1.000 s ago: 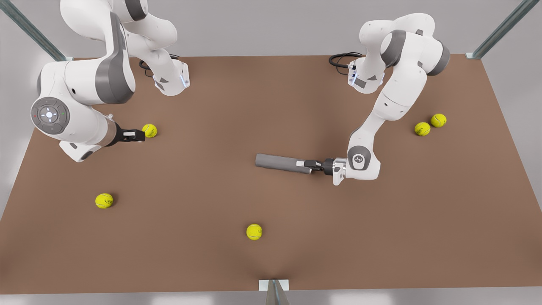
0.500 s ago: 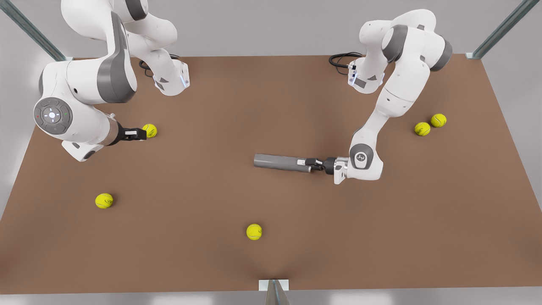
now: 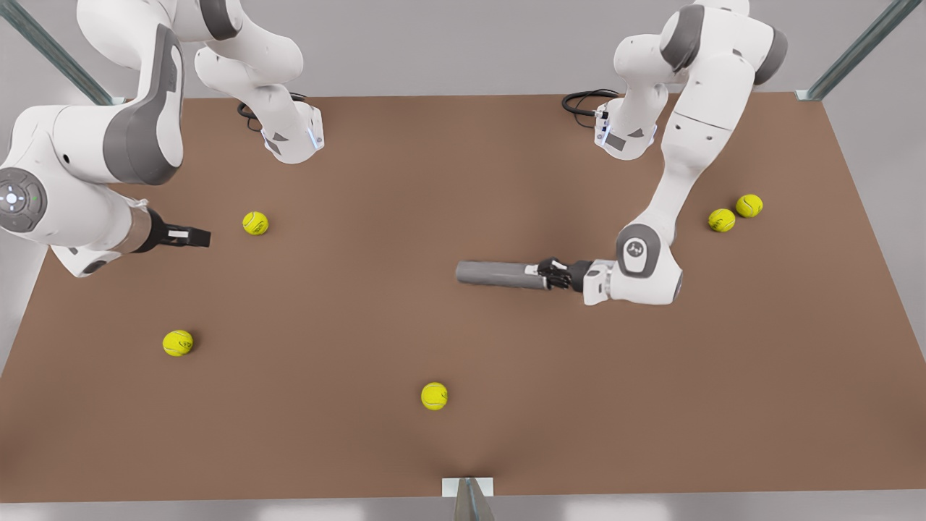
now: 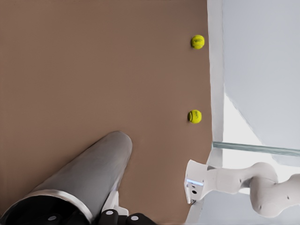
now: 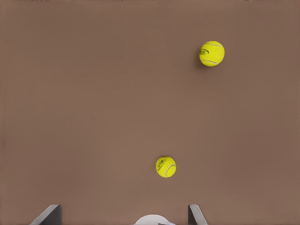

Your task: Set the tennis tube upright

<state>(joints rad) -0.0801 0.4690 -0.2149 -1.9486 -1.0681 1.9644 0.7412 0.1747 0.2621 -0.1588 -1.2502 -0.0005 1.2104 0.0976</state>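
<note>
A yellow-green tennis ball [image 3: 434, 396] lies nearest to the camera on the brown bench [image 3: 362, 449], and a second ball [image 3: 178, 342] lies farther back toward the front view's left. Behind them, in the middle of the bench, is the tennis tube [image 3: 499, 274], a dark grey cylinder that is on its side and points toward the front view's left. The left gripper [image 3: 551, 274] is at the tube's end on the front view's right, and its jaws are clenched on that end; the left wrist view shows the tennis tube [image 4: 79, 180] with its silvery rim close to the camera. On the front view's left the right gripper [image 3: 195, 236] hovers above the bench, apart from a third ball [image 3: 255, 223], with its jaws released and grasping nothing. Farthest back, on the front view's right, two more balls [image 3: 735, 213] lie just beside each other.
</note>
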